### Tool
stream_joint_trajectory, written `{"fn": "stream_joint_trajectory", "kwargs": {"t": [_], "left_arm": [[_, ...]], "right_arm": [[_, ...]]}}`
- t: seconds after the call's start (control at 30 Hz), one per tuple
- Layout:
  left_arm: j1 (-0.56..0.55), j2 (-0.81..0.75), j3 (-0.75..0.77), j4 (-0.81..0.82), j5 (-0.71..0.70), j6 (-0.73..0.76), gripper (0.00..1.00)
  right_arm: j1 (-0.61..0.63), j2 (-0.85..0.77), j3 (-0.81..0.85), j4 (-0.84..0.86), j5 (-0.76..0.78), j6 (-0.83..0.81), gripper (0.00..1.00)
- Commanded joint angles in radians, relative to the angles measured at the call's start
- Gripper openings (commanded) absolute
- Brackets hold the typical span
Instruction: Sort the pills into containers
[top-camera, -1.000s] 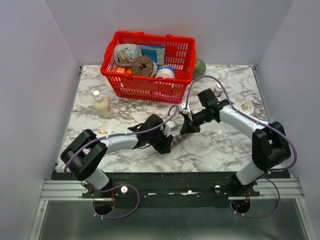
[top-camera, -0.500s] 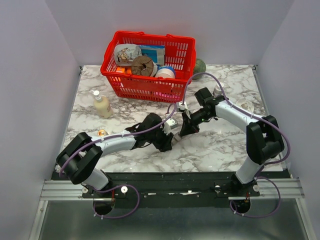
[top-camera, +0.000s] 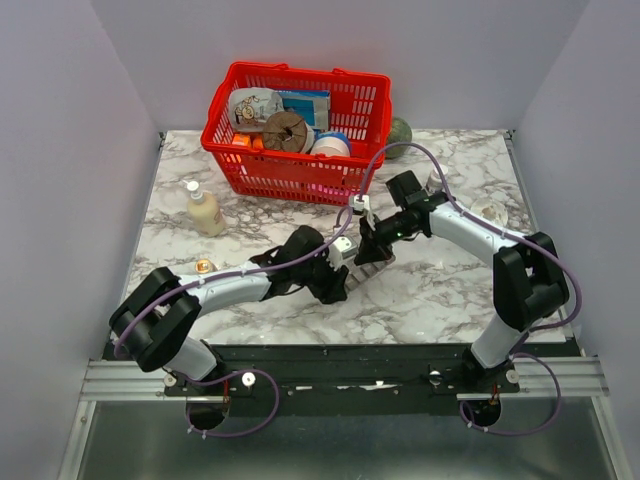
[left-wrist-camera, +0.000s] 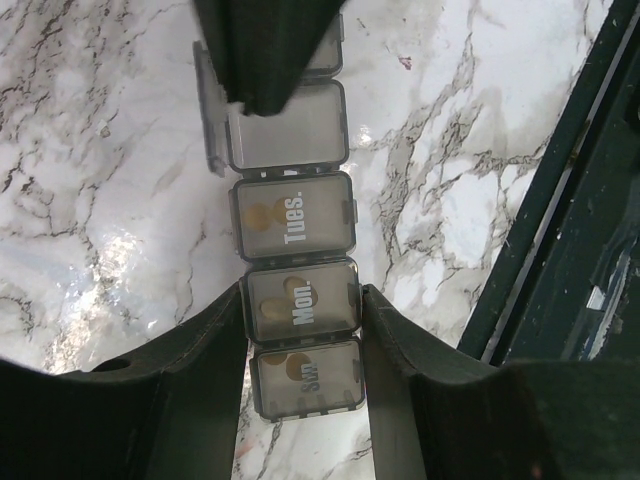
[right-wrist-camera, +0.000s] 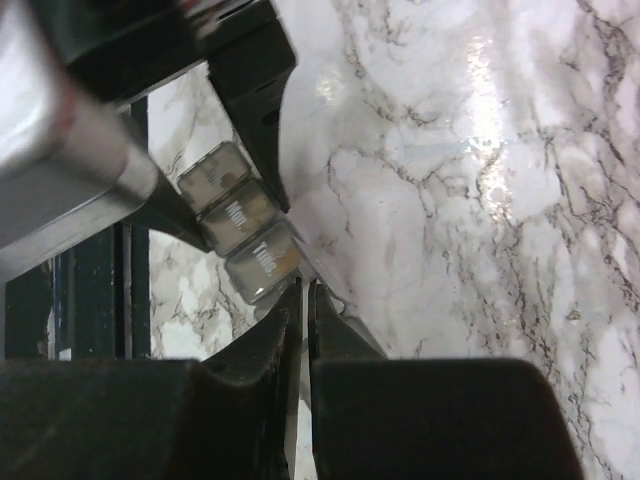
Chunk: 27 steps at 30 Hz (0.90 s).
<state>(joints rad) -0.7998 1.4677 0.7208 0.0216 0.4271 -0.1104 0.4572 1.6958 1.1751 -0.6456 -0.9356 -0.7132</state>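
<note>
Top: pill containers (top-camera: 370, 264) mid-table (top-camera: 450, 290), btwn left gripper (top-camera: 340, 275) and right gripper (top-camera: 365, 248). Bare marble to R; red basket (top-camera: 290, 175) well apart at back.
L wrist: left gripper pinches "Mon." cell. "Sun", "Tues." legible. Next lid open. Black table edge near.
R wrist: right gripper fingers pressed together, tip at strip's rim.

High rear overview; both wrist views close, downward, sharing the containers (left-wrist-camera: 303, 300)

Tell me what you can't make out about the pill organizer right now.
- Left wrist: the pill organizer far compartments, hidden behind the right tool.
- Top external: parts of it, beneath both tools.
- Left wrist: how many pills lie under the tinted lids, blurred.
</note>
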Motion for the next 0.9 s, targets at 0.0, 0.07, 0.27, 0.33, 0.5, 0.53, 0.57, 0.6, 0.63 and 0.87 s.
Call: {"fn": "stream_joint_trajectory", "kwargs": {"t": [0.0,0.07,0.27,0.33,0.5,0.53,0.57,0.6,0.63,0.87], "left_arm": [[-0.019,-0.020,-0.003,0.029,0.047,0.029,0.41],[-0.024,-0.018,0.003,0.024,0.042,0.035,0.41],[-0.032,-0.024,0.014,0.020,0.025,0.048,0.41],[-0.033,-0.026,0.022,0.015,0.024,0.052,0.41],[-0.033,-0.023,0.037,-0.003,0.007,0.069,0.41],[-0.033,-0.021,0.037,-0.005,0.004,0.071,0.41],[-0.033,-0.020,0.040,-0.008,-0.001,0.074,0.41],[-0.033,-0.021,0.040,-0.009,-0.007,0.077,0.41],[-0.033,-0.017,0.042,-0.012,-0.010,0.078,0.41],[-0.033,0.002,0.060,-0.041,-0.042,0.094,0.41]], "right_arm": [[0.006,-0.031,-0.018,0.107,0.061,0.109,0.13],[0.006,-0.031,-0.026,0.126,0.073,0.118,0.13],[0.021,-0.002,-0.020,0.136,0.130,0.144,0.13],[0.031,0.007,-0.019,0.136,0.139,0.150,0.13],[0.049,0.036,-0.009,0.127,0.173,0.153,0.13],[0.051,0.038,-0.008,0.126,0.179,0.153,0.13],[0.054,0.039,-0.006,0.124,0.191,0.153,0.14],[0.055,0.048,-0.005,0.121,0.198,0.156,0.14],[0.055,0.051,0.001,0.118,0.204,0.155,0.14],[0.063,0.074,0.021,0.093,0.224,0.159,0.14]]}}
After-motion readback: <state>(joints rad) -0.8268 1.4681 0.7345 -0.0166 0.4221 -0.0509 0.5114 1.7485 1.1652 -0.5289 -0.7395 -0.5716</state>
